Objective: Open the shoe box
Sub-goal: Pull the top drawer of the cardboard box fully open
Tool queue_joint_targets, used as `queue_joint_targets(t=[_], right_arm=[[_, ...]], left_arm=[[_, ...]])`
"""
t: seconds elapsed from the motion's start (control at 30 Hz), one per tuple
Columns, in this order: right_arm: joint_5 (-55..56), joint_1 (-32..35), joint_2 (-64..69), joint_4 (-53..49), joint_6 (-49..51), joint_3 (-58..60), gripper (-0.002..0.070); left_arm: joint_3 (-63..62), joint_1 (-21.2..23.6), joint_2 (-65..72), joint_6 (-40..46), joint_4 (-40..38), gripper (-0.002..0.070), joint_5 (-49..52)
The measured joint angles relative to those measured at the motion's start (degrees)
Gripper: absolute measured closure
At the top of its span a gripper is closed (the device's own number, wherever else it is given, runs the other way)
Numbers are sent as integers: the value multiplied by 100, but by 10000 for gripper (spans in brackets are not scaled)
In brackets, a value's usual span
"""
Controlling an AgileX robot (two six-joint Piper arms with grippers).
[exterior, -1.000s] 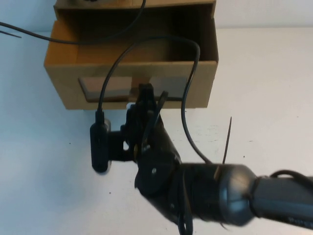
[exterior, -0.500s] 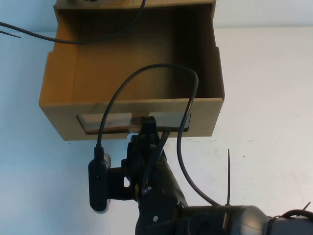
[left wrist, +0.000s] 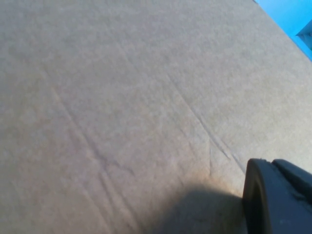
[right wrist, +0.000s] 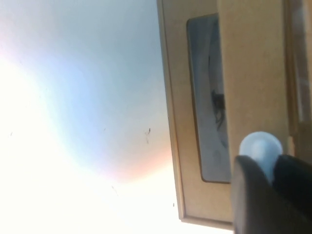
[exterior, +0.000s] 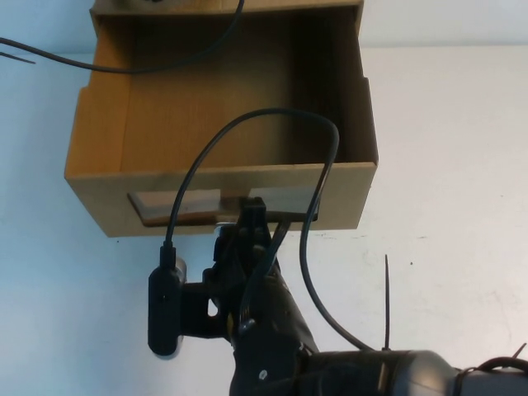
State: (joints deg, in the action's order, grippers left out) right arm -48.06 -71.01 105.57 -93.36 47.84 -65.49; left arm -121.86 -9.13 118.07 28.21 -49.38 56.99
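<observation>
Facing shoe box (exterior: 99, 140) front, right gripper (exterior: 252, 216); left gripper (left wrist: 278, 200) near its cardboard.

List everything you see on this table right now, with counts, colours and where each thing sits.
shoe box: one, brown cardboard, far middle of the table, inside showing
window: one, greyish, in the box's near front wall
round knob: one, pale blue, at the box front
table: one, white
cables: two, black, one arching over the box's near wall, one crossing its far left corner
cable ties: three, black, two sticking up from the right arm, one at the far left edge
right end effector: one, black, at the box's near front wall
left end effector: one, black, close against cardboard
</observation>
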Motion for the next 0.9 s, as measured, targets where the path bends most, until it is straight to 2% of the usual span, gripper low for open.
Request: queue_joint_targets(t=[0.17, 0.27, 0.4, 0.73, 0.8, 0.9], right_arm=[[149, 0, -161, -14, 109, 0, 472], [360, -37, -323, -24, 124, 0, 423], [685, -207, -625, 4, 138, 0, 395], [741, -938, -1365, 938, -637, 0, 400], [730, -1069, -1539, 964, -677, 0, 433], [719, -1255, -1811, 964, -714, 0, 528]], left_arm=[[-12, 33, 0, 48, -85, 679, 9], [-124, 55, 37, 57, -107, 679, 73], [-377, 55, 115, 31, -72, 679, 267], [-676, 67, -106, -91, 445, 679, 677], [-676, 89, -331, -142, 562, 679, 805], [-676, 189, -751, -200, 598, 679, 987]])
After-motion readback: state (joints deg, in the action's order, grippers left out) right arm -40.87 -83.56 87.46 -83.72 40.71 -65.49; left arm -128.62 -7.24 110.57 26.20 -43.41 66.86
